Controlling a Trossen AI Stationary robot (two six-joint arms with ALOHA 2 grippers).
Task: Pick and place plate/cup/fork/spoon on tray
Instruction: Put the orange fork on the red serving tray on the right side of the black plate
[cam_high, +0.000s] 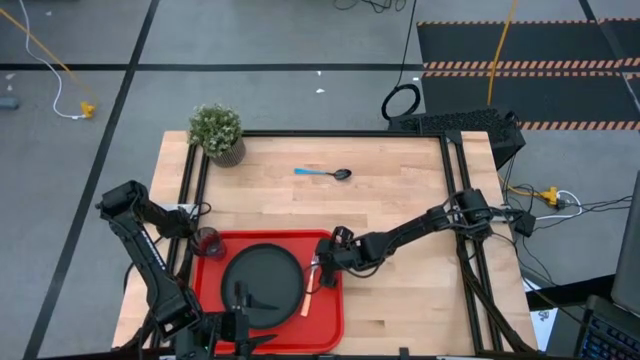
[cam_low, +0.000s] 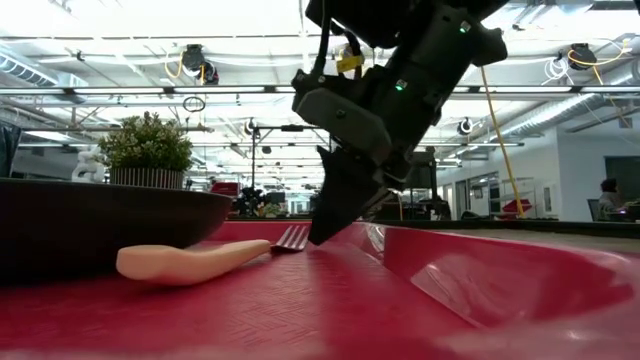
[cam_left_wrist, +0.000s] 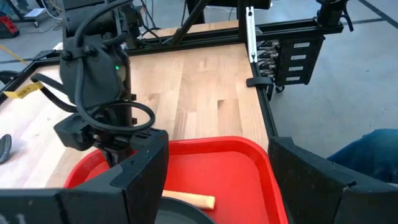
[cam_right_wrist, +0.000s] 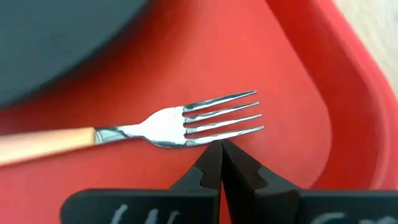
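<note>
The red tray (cam_high: 330, 320) lies at the table's near left. On it are the black plate (cam_high: 262, 280), the dark cup (cam_high: 208, 242) at its far left corner, and the orange-handled fork (cam_high: 311, 288), which lies flat to the right of the plate. The blue-handled spoon (cam_high: 325, 173) lies on the wood farther back. My right gripper (cam_right_wrist: 221, 146) is shut and empty, pointing down with its tips at the fork's tines (cam_right_wrist: 224, 115). My left gripper (cam_left_wrist: 217, 186) is open and empty over the tray's near edge. My right gripper's shut fingertips (cam_low: 318, 236) stand at the tray floor, right beside the outer tine of the fork's head (cam_right_wrist: 249, 130). They slant down from the table's right. I cannot tell whether they touch the fork or the tray.
A potted green plant (cam_high: 218, 132) stands at the table's far left corner. Black rails (cam_high: 455, 180) run along the table's sides. Bare wood lies to the right of the tray and behind it.
</note>
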